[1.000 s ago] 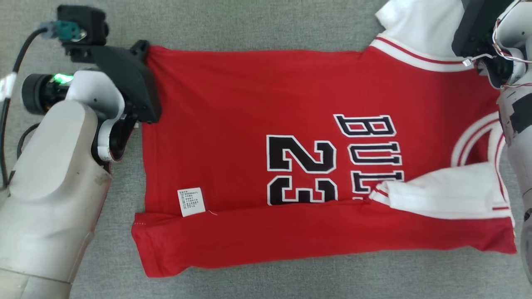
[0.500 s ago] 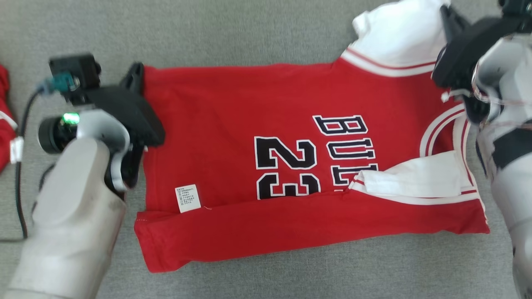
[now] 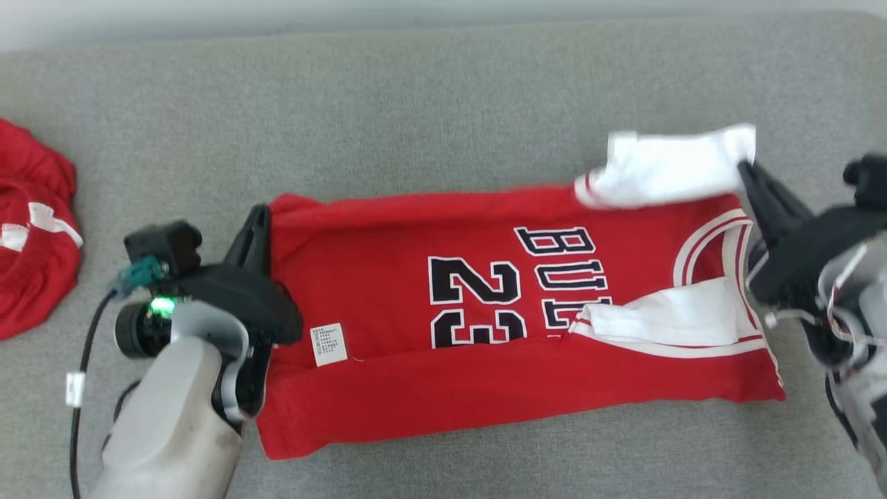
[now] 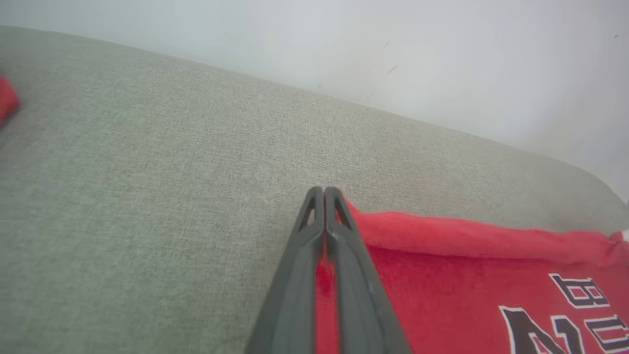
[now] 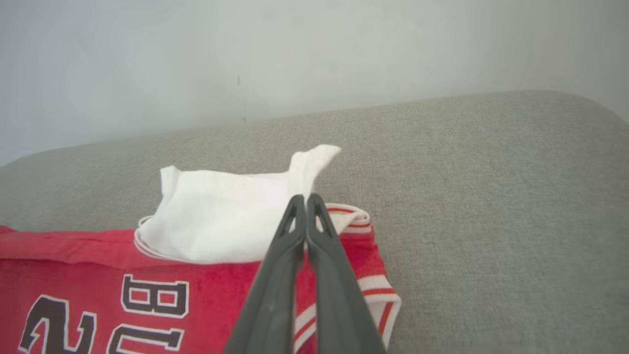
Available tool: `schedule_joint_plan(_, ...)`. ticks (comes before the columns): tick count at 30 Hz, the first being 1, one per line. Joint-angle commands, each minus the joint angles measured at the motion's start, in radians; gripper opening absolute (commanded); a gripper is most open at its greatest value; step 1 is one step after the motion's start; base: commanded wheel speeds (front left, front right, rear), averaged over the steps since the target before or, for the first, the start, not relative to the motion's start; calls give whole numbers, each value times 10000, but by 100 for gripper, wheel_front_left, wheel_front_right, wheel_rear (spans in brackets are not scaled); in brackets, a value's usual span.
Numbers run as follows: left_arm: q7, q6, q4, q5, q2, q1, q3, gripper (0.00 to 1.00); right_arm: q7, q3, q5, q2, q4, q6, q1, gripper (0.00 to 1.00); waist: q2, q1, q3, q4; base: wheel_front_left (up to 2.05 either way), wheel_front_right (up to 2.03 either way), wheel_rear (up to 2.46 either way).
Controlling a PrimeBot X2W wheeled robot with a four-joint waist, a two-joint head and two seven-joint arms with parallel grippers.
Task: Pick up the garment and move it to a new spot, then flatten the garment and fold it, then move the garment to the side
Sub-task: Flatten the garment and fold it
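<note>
Left end effector (image 3: pixel 260 215) first: its fingers are pressed together on the far hem corner of the jersey (image 3: pixel 485 291), and in the left wrist view red cloth shows in the slit between them (image 4: pixel 324 191). The right end effector (image 3: pixel 745 170) is likewise clamped shut, pinching the end of the far white sleeve (image 3: pixel 669 177), which stands up off the cloth; the right wrist view has those fingers (image 5: pixel 305 199) closed on the white cloth.

So we have the jersey gripped at both ends of its far long edge, which is lifted and slightly rolled. The jersey itself lies mid-surface, number up, chest towards the surface's right edge.

Progress, as we read it: the placing and flattening look done. The near long edge is already folded in, the near sleeve (image 3: pixel 665 315) tucked across the lettering and the label (image 3: pixel 328 344) showing. We judge the far edge is the fold in hand. What remains is laying it over, any crosswise fold, and the move to the side.

Room next. Between the jersey and the far edge of the surface (image 3: pixel 443 104), where the wall (image 5: pixel 245 49) begins, there is a broad bare stretch. The near edge has a narrower strip. At the left edge sits a red heap (image 3: pixel 31 229), well apart from the left arm, so the left side is partly taken.
</note>
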Motion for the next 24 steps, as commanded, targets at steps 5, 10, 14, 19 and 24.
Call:
schedule_joint_plan(5,-178,63,-46,-176,98,702,27,0,195,-70,183,-438,-730,-22,1162,0,0,1,-394,-72,0,0,0)
schedule_joint_plan(10,-127,168,-134,-314,45,1269,39,0,425,-280,-36,-538,-1138,-22,1934,0,0,1,-523,-79,0,0,0)
schedule_joint_plan(14,-114,161,-224,-237,92,1686,-113,0,512,-411,-420,-606,-1311,-22,2437,0,0,1,-640,-64,0,0,0)
schedule_joint_plan(19,-126,263,-305,-359,78,2069,-97,0,613,-435,-722,-506,-1584,-22,2868,0,0,1,-760,-22,0,0,0)
schedule_joint_plan(24,-41,390,-494,-441,64,2464,-145,0,800,-423,-1211,-580,-1622,-22,3178,0,0,1,-876,-11,0,0,0)
